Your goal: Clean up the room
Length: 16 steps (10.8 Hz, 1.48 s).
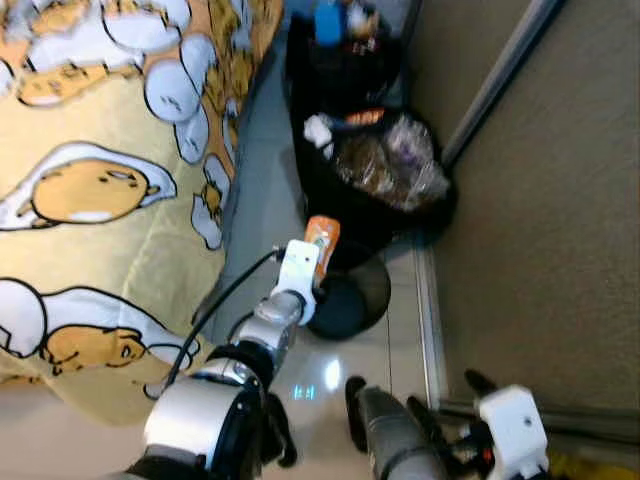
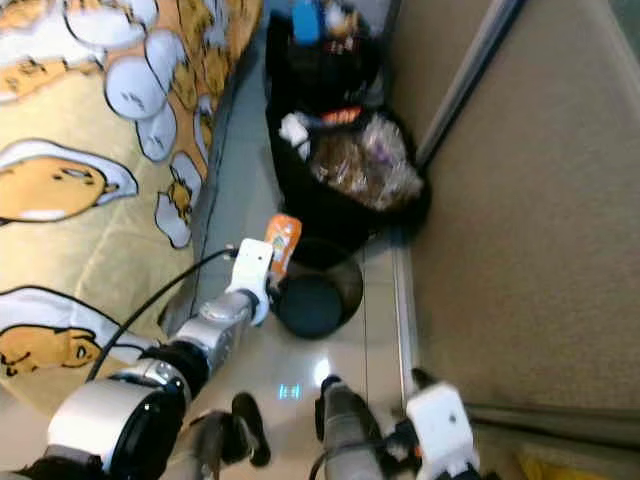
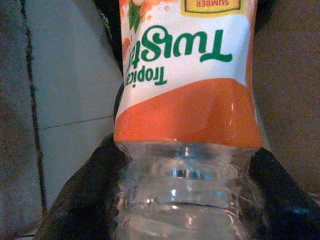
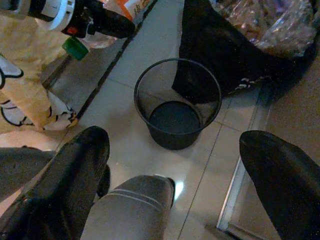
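bottle held beside the wastebasket, drop still to come

the left tool is clenched on an empty orange-labelled bottle, held at the rim of the black mesh wastebasket at its 11 o'clock. a full black rubbish bag sits at the basket's 12 o'clock. the right tool hangs low, fingers spread, empty. next: carry the bottle over the opening, then release.
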{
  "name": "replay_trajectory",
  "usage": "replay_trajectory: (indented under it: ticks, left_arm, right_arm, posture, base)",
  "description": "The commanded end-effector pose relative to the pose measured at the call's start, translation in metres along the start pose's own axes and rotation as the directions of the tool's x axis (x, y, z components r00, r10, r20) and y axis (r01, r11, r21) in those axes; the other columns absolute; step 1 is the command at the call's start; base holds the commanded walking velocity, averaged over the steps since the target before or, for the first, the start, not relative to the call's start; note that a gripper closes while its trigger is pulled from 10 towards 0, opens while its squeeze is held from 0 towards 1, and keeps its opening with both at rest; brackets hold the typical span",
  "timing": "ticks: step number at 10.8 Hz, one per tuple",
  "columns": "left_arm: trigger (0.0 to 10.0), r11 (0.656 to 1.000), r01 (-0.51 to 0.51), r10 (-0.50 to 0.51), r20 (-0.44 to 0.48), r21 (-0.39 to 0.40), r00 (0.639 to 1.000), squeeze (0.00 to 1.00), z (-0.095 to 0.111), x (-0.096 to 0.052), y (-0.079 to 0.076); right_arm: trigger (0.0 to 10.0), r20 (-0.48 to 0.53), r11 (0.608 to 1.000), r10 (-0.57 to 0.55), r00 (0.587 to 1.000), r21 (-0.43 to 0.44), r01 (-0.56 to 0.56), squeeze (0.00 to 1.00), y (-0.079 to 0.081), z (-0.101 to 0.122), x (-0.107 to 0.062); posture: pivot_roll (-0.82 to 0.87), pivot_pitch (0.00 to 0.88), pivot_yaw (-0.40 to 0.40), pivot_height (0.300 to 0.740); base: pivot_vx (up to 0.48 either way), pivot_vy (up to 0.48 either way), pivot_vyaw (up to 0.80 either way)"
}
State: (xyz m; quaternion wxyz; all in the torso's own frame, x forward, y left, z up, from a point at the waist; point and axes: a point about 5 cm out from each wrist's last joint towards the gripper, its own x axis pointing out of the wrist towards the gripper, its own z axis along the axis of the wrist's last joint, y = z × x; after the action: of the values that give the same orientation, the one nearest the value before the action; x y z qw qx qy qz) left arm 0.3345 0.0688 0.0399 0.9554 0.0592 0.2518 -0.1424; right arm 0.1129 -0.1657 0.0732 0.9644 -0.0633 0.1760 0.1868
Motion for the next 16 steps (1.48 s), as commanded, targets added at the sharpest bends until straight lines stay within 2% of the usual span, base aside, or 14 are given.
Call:
replay_trajectory:
  ticks: [1,5,6,8,9,10,11,12,13,14,15,16]
  left_arm:
    - [10.0,0.999,0.019,-0.020,0.006,0.040,1.000,1.00,0.002,0.000,-0.004]
    - [10.0,0.995,0.030,-0.045,0.157,0.098,0.987,1.00,0.044,0.003,-0.005]
    - [10.0,0.994,0.017,-0.034,0.166,0.105,0.986,1.00,0.047,0.003,-0.002]
    - [10.0,0.994,0.011,-0.038,0.240,0.112,0.970,1.00,0.071,0.002,0.000]
    - [10.0,0.995,0.011,-0.035,0.253,0.095,0.967,1.00,0.076,0.002,0.001]
    - [10.0,1.000,0.008,-0.008,0.266,-0.001,0.964,0.00,0.073,0.001,0.013]
    - [10.0,0.998,-0.027,0.040,0.271,-0.051,0.962,0.00,0.062,-0.002,0.028]
    - [10.0,0.980,-0.066,0.116,0.272,-0.188,0.955,0.00,0.053,-0.005,0.048]
    - [10.0,0.972,-0.111,0.177,0.339,-0.205,0.924,0.00,0.053,-0.013,0.066]
    - [10.0,0.972,-0.123,0.197,0.401,-0.203,0.895,0.00,0.050,-0.023,0.075]
    - [10.0,0.986,-0.104,0.152,0.467,-0.127,0.871,0.00,0.047,-0.036,0.071]
    - [10.0,0.998,-0.044,0.063,0.512,-0.048,0.857,0.00,0.049,-0.043,0.054]
  right_arm:
    - [10.0,-0.052,1.000,0.001,0.999,0.022,0.000,0.00,0.002,-0.008,-0.008]
    - [10.0,-0.093,0.999,-0.022,0.995,0.041,0.026,0.00,0.009,-0.013,-0.019]
    - [10.0,-0.096,0.999,-0.023,0.995,0.044,0.027,0.00,0.010,-0.013,-0.020]
    - [10.0,-0.103,0.999,-0.028,0.994,0.043,0.032,0.00,0.011,-0.014,-0.020]
    - [10.0,-0.098,0.999,-0.027,0.995,0.042,0.031,0.00,0.011,-0.014,-0.017]
    - [10.0,-0.075,0.999,-0.030,0.997,0.040,0.033,0.00,0.008,-0.013,-0.007]
    - [10.0,-0.048,0.999,-0.031,0.998,0.036,0.032,0.00,0.003,-0.011,0.008]
    - [10.0,-0.017,0.999,-0.028,0.999,0.030,0.029,0.00,-0.001,-0.006,0.022]
    - [10.0,0.004,0.998,-0.048,0.999,0.040,0.048,0.00,-0.009,-0.003,0.039]
    - [10.0,0.034,0.995,-0.076,0.997,0.068,0.073,0.00,-0.016,0.000,0.053]
    - [10.0,0.088,0.993,-0.109,0.990,0.064,0.104,0.00,-0.024,0.006,0.073]
    - [10.0,0.138,0.986,-0.159,0.978,0.072,0.150,0.00,-0.034,0.014,0.091]
  posture:
    - [-0.56,0.391,-0.002,0.727]
    - [-0.59,0.413,0.015,0.727]
    - [-0.59,0.416,0.016,0.727]
    - [-0.59,0.414,0.020,0.727]
    - [-0.58,0.407,0.025,0.727]
    - [-0.55,0.379,0.036,0.727]
    - [-0.51,0.344,0.042,0.727]
    - [-0.48,0.313,0.054,0.727]
    - [-0.41,0.248,0.060,0.727]
    - [-0.37,0.217,0.066,0.727]
    - [-0.31,0.141,0.083,0.727]
    - [-0.25,0.067,0.104,0.727]
  base:
    - [0.000,0.000,0.00]
    - [0.000,0.000,0.00]
    - [0.000,0.000,0.00]
    - [0.000,0.000,0.00]
    - [0.000,0.000,0.00]
    - [0.000,0.000,0.00]
    - [0.000,0.000,0.00]
    - [0.000,0.000,0.00]
    - [0.000,0.000,0.00]
    - [0.000,0.000,0.00]
    - [0.000,0.000,0.00]
    - [0.000,0.000,0.00]
